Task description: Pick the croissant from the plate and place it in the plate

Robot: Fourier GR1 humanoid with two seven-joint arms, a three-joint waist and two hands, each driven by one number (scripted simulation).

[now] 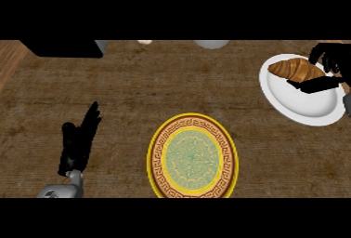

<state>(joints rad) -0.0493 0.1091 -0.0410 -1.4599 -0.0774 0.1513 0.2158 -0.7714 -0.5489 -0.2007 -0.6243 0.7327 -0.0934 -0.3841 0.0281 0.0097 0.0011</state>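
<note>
Step in hand: the grasp. I found the right hand at the far right, over the white plate. Its fingers were curled over the right end of the croissant and its thumb was laid along the near side, so the hand was clamped round the croissant. The croissant lay in the far left part of the white plate. I judged it not yet lifted, though the steep view gave no sure reading of height. The patterned plate stood at near centre, well apart from the white plate and to its near left. The left hand showed at the near left, open, fingers straight and pointing far, at rest above the counter. By my reading, the next move called for a lift clear of the white plate's rim. A carry to the near left would follow, then a descent over the patterned plate's middle before release. The croissant's left end projected from the hand, so I rated tilting in transit as the main risk.
</note>
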